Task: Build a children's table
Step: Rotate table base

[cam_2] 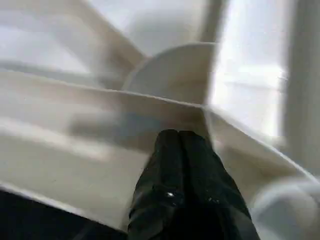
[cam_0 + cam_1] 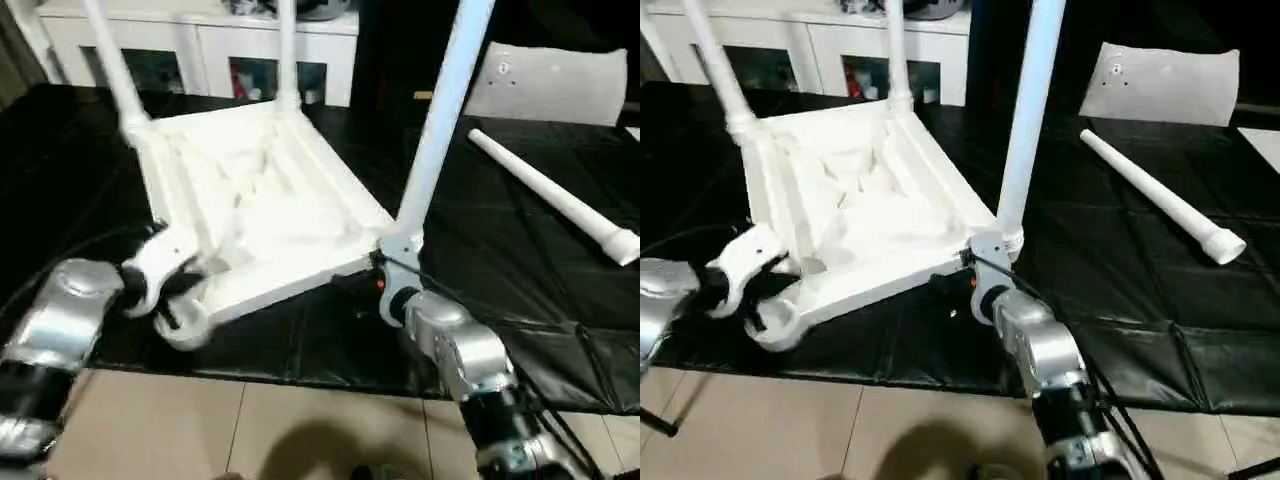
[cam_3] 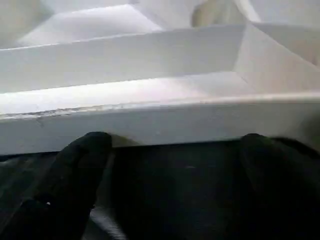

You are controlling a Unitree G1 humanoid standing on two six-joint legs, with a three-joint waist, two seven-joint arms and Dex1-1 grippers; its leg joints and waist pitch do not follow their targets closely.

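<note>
The children's table top (image 2: 270, 215) lies upside down on a black mat, ribbed underside up. Three white legs (image 2: 440, 120) stand up from its corner sockets. A fourth leg (image 2: 550, 195) lies loose on the mat to the right. The near-left corner socket (image 2: 185, 325) has no leg in it. My left gripper (image 1: 177, 135) is shut, its tips against the rim wall beside that socket, with nothing between them. My right gripper (image 3: 175, 145) is open at the near-right corner, its fingers (image 3: 82, 150) spread wide on the mat just in front of the rim.
The black mat (image 2: 520, 280) ends at a tiled floor (image 2: 250, 430) right in front of me. A white cabinet (image 2: 200, 50) stands behind the table top. A flat white panel (image 2: 550, 85) lies at the back right, beyond the loose leg.
</note>
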